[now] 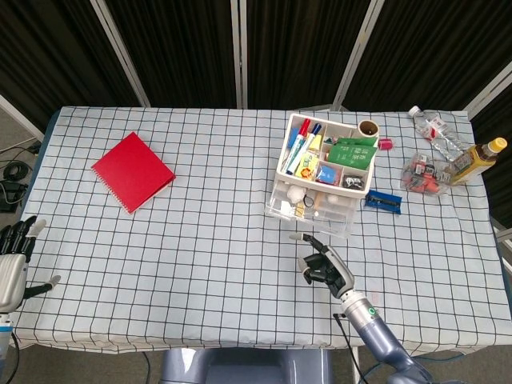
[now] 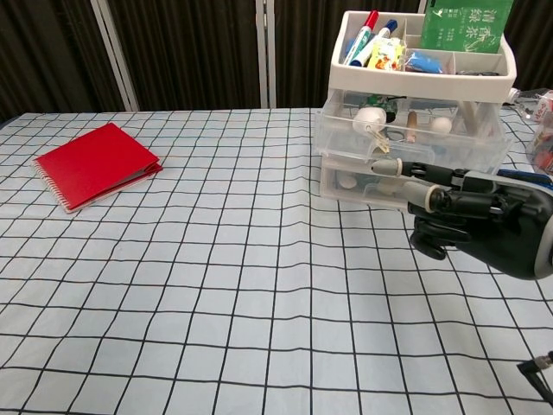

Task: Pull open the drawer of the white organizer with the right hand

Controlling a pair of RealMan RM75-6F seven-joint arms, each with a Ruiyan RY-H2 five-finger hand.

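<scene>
1. We see the right hand [image 1: 322,265] low over the checked table [image 1: 200,240], just in front of the white organizer [image 1: 318,180], with its dark fingers [image 2: 432,195] reaching toward the organizer's front.
2. In the chest view the right hand [image 2: 484,226] holds nothing: one pale-tipped finger points at the organizer and the rest look loosely curled beside it, though from this angle we cannot say how tightly.
3. The top drawer [image 2: 406,130] of the organizer stands pulled out toward the hand, its clear front wall ahead of the drawer below it; small items, among them a white ball [image 2: 373,117], show inside.
4. The fingertip lies just short of the drawers; we cannot tell whether it touches the clear plastic or hangs a little apart from it.
5. The organizer's open top tray [image 2: 423,69], above the hand, carries markers [image 2: 361,36], a green packet [image 2: 467,24] and other small goods.
6. Beyond the hand and off to its right, near the table's far corner, lie a blue packet [image 1: 384,200], a clear bag of small parts [image 1: 426,174], a plastic bottle [image 1: 432,128] and an amber bottle [image 1: 478,158].
7. Far to the hand's left, well apart from the organizer, a red notebook [image 1: 132,171] lies flat on the cloth.
8. The left hand [image 1: 14,256] sits at the table's near left edge, its fingers spread apart and holding nothing.
</scene>
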